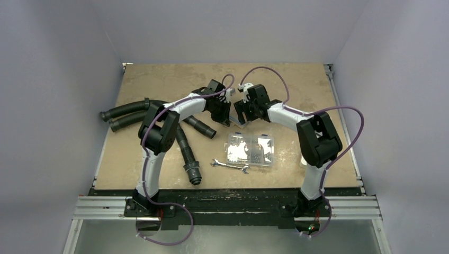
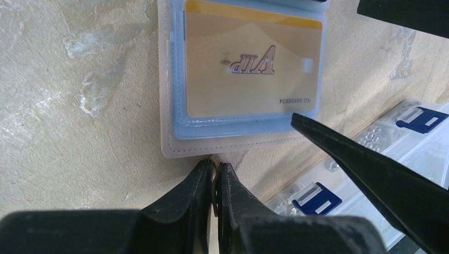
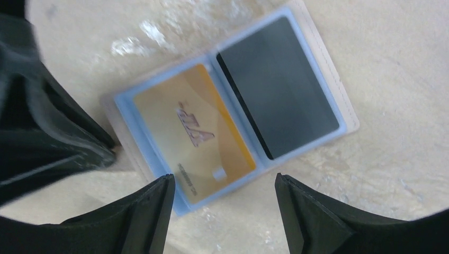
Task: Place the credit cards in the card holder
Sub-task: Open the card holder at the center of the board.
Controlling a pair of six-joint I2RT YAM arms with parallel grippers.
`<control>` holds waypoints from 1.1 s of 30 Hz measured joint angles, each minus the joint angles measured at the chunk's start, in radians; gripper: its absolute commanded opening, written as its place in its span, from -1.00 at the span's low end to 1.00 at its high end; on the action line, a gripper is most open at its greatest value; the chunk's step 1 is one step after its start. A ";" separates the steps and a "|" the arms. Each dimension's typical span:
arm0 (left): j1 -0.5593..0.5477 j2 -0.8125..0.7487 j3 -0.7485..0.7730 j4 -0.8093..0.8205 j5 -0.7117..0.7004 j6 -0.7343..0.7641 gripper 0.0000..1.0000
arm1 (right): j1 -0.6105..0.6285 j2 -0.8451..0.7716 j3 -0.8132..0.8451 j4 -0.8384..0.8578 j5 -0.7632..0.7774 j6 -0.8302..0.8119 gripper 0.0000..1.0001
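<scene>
Your two arms stand on black bases (image 1: pixel 140 207) bolted to the silver rail (image 1: pixel 227 207). Above the rail, your left arm (image 1: pixel 151 169) and right arm (image 1: pixel 312 180) each have smooth white curved link shells and bulky black joint housings. A thin purple cable (image 1: pixel 265 67) runs along each arm and loops loose below the rail. Your left gripper (image 2: pixel 214 168) has matte black fingers tapering to narrow tips. Your right gripper (image 3: pixel 222 182) has the same black, wedge-shaped fingers.
</scene>
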 measured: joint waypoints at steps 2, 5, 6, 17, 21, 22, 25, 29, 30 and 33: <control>0.000 0.000 0.000 0.000 0.000 0.000 -1.00 | 0.000 0.000 -0.014 -0.011 0.020 -0.010 0.55; 0.000 0.000 0.000 0.000 0.000 0.000 -1.00 | 0.001 0.000 -0.024 -0.025 0.039 -0.020 0.56; 0.000 0.000 0.000 0.000 0.001 0.000 -1.00 | 0.004 0.000 -0.025 -0.027 0.042 -0.022 0.56; 0.001 0.000 0.000 0.000 0.005 0.000 -1.00 | 0.044 -0.003 -0.062 -0.023 0.038 -0.034 0.59; 0.002 0.001 0.000 0.001 0.009 -0.001 -1.00 | 0.045 -0.003 -0.070 -0.021 0.055 -0.023 0.55; 0.003 0.001 0.000 0.001 0.011 -0.001 -1.00 | 0.046 -0.003 -0.070 -0.019 0.066 -0.013 0.52; 0.005 0.002 0.000 0.003 0.014 -0.001 -1.00 | 0.049 -0.003 -0.068 -0.014 0.092 0.014 0.35; 0.005 0.002 0.000 0.004 0.015 -0.001 -1.00 | 0.050 -0.003 -0.050 0.004 0.122 0.066 0.24; 0.005 0.002 0.000 0.004 0.015 -0.001 -1.00 | 0.050 -0.003 -0.047 0.014 0.127 0.076 0.23; 0.005 0.003 0.000 0.004 0.016 -0.001 -1.00 | 0.046 -0.014 -0.046 0.047 0.138 0.109 0.22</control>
